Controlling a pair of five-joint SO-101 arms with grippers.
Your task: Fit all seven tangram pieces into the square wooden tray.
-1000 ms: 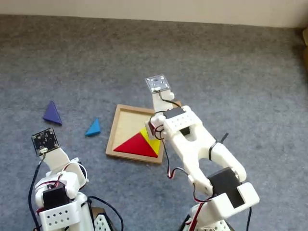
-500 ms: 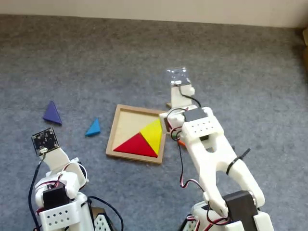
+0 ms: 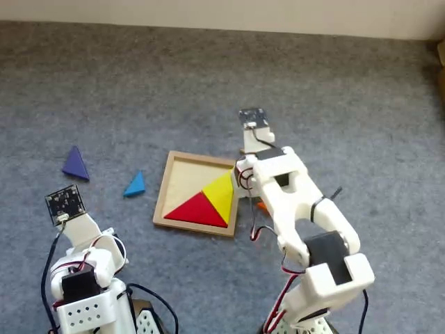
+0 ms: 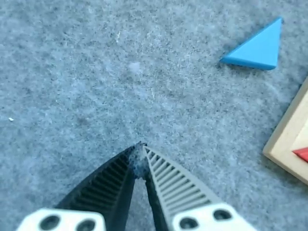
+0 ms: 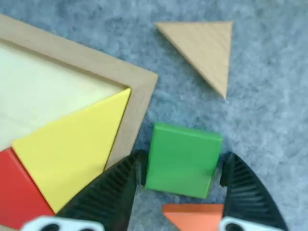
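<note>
Status as I saw it: two of seven were in. Red triangle (image 3: 197,209) and yellow triangle (image 3: 221,193) lay flat in the wooden tray (image 3: 161,198), edge to edge, filling its near right part. The far and left parts of the tray floor were bare wood.

Five were still out on the grey desk (image 3: 348,104):
- green square (image 5: 184,149), just outside the tray's right rim
- orange piece (image 5: 192,214), just beside the green square on its near side; shape not clear, mostly hidden
- plain wood triangle (image 5: 202,48), off the tray's far right corner, apart from the square
- blue triangle (image 3: 135,185), just left of the tray
- purple triangle (image 3: 75,163), further left and a bit farther back

Right pincer (image 5: 182,161) was down over the green square, jaws spread, one on each side of it. Looked released rather than clamped; the square was flat on the desk. Couldn't tell whether the jaws actually touched its edges.

Left pincer (image 4: 141,151) was clenched tip to tip, holding nothing, hanging over bare desk at near left, with the blue triangle and the tray's corner ahead of it.

My read: the green square was the piece in hand, grab not yet made. Call it under a third done, and the trickier small-piece fitting was all still ahead.
</note>
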